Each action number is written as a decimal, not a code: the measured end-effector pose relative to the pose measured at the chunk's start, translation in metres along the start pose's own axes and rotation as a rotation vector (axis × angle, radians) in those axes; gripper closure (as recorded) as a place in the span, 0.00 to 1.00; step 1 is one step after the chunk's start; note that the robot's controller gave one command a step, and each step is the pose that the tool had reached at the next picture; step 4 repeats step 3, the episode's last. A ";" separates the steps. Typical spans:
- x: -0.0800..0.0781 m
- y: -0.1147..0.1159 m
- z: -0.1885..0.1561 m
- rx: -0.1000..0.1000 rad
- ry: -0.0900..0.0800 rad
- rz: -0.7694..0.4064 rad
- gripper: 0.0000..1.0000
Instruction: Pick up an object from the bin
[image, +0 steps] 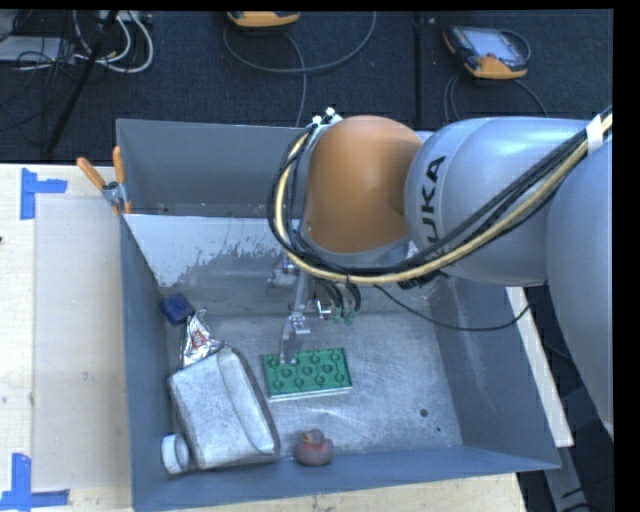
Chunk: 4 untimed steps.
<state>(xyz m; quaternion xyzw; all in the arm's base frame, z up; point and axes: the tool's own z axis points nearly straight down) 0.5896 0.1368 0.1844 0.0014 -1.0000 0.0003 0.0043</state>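
My gripper (291, 345) hangs below the orange wrist cover near the middle of the bin. Its lower end comes down at the far left corner of a green studded building plate (308, 374) that lies flat on the bin floor. Whether it touches the plate I cannot tell. Left of the plate lies a grey flat pouch (220, 406) with a white cap (174, 453) at its near end. A small reddish-brown round thing (314, 449) sits near the front wall, just in front of the plate.
A crumpled silver and red foil wrapper (198, 340) and a small blue thing (176, 308) lie by the left wall, beyond the pouch. The arm and its cables cover the bin's far right part.
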 end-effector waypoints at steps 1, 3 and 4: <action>0.026 -0.046 0.101 0.001 -0.001 0.209 0.00; 0.050 -0.071 -0.047 -0.001 -0.014 -0.059 1.00; 0.050 -0.071 -0.047 -0.001 -0.014 -0.059 1.00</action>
